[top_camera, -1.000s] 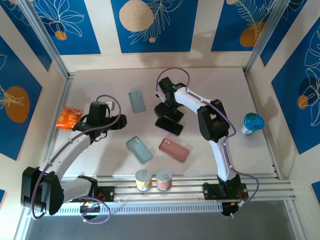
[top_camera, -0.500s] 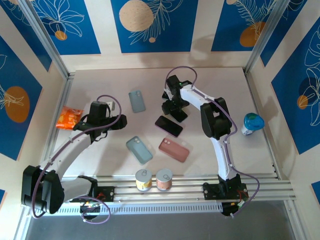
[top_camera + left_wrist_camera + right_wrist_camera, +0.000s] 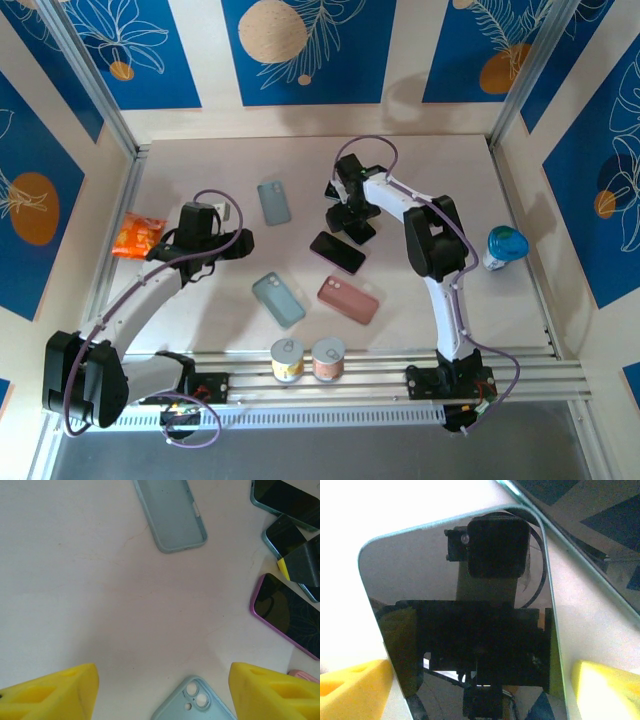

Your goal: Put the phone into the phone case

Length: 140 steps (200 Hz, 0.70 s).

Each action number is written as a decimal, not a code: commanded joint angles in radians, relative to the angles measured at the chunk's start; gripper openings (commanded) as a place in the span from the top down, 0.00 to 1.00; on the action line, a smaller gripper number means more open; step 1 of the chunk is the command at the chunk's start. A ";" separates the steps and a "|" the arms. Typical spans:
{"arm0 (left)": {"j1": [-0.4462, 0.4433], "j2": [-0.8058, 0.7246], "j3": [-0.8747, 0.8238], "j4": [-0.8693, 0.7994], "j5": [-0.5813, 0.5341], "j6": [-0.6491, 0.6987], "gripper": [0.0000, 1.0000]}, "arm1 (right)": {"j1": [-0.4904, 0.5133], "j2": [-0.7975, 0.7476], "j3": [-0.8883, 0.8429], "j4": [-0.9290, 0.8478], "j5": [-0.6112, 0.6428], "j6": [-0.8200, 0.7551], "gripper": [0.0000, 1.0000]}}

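Note:
A dark-screened phone (image 3: 470,615) with a teal rim lies flat on the table. My right gripper (image 3: 480,685) hangs just above it, open, one yellow finger (image 3: 355,690) on each long side of the phone. A second teal phone (image 3: 580,525) lies just beyond. In the top view my right gripper (image 3: 350,215) sits behind a purple phone (image 3: 337,252). Three phone cases lie loose: light blue (image 3: 274,202), light blue (image 3: 278,299) and pink (image 3: 348,299). My left gripper (image 3: 238,240) hovers open with nothing in it, the near blue case (image 3: 200,702) between its fingertips.
An orange snack packet (image 3: 138,235) lies at the far left. A blue-capped bottle (image 3: 503,247) stands at the right. Two small cans (image 3: 287,358) stand at the near rail. Patterned walls close in three sides.
My right gripper has left the purple phone and moved slightly right, over the teal-rimmed phone. Its jaws have narrowed a little. The left arm has not moved.

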 commanded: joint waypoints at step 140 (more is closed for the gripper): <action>-0.007 -0.004 -0.008 0.009 0.090 0.012 0.32 | 0.049 -0.034 -0.072 -0.028 0.041 0.001 0.29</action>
